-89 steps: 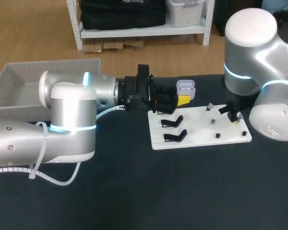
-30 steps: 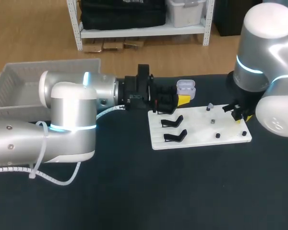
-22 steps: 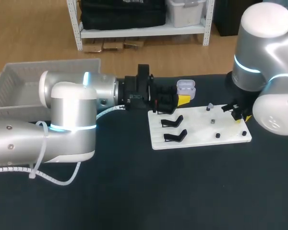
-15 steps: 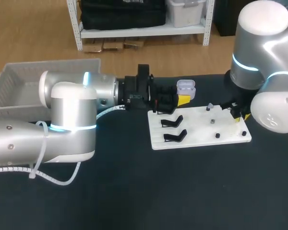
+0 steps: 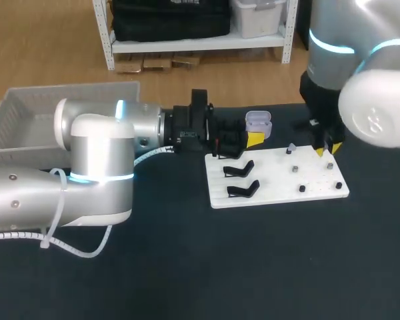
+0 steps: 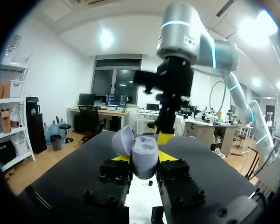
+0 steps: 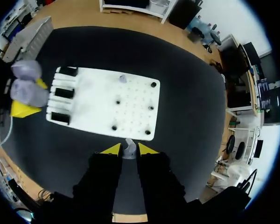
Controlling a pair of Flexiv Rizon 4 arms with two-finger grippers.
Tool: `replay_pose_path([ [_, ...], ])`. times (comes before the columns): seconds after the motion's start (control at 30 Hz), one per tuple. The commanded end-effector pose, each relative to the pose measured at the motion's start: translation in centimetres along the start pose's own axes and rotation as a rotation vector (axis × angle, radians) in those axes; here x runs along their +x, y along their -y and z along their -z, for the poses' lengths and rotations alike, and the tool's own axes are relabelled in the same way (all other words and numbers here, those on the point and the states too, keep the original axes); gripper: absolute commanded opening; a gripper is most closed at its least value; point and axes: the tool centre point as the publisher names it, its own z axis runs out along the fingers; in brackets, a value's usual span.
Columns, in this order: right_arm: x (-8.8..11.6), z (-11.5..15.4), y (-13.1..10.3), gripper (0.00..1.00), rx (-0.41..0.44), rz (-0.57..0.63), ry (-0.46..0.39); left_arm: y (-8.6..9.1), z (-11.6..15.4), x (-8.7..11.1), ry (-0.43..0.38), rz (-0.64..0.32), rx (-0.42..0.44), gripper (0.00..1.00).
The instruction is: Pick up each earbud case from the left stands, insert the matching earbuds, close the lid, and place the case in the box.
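Black tabletop [image 5: 187,267], light wood floor [image 5: 47,40] behind, white shelving [image 5: 187,44] at the back

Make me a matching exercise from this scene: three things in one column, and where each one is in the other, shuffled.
Things:
1. earbud case
2. earbud
3. box

Places:
A. between the right end effector's fingers, over the white board
B. at the far left, away from both end effectors
C. lid open, gripped by the left end effector

Pairs: 1-C, 2-A, 3-B
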Motion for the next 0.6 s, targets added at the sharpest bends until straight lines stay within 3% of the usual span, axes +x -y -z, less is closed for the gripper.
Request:
replay_pose_path([
  [0.03,1.3,3.7,-1.0,0.00,0.029,-0.011,0.025,0.1,0.0,0.2,0.008,-0.005,-0.005,0.00],
  [0.37,1.3,3.7,-1.0,0.00,0.029,-0.011,0.025,0.1,0.0,0.2,0.008,-0.005,-0.005,0.00],
  [0.43,0.5,4.5,-2.5,0.00,-0.078,-0.224,-0.015,0.1,0.0,0.2,0.008,-0.005,-0.005,0.00],
  [0.47,0.3,4.9,-3.3,0.00,-0.058,-0.314,-0.036,0.1,0.0,0.2,0.008,-0.005,-0.005,0.00],
  [0.53,0.1,5.6,-4.3,0.00,-0.126,-0.489,-0.055,0.1,0.0,0.2,0.008,-0.005,-0.005,0.00],
  [0.6,0.0,6.3,-4.9,0.00,-0.139,-0.651,-0.055,0.1,0.0,0.2,0.008,-0.005,-0.005,0.00],
])
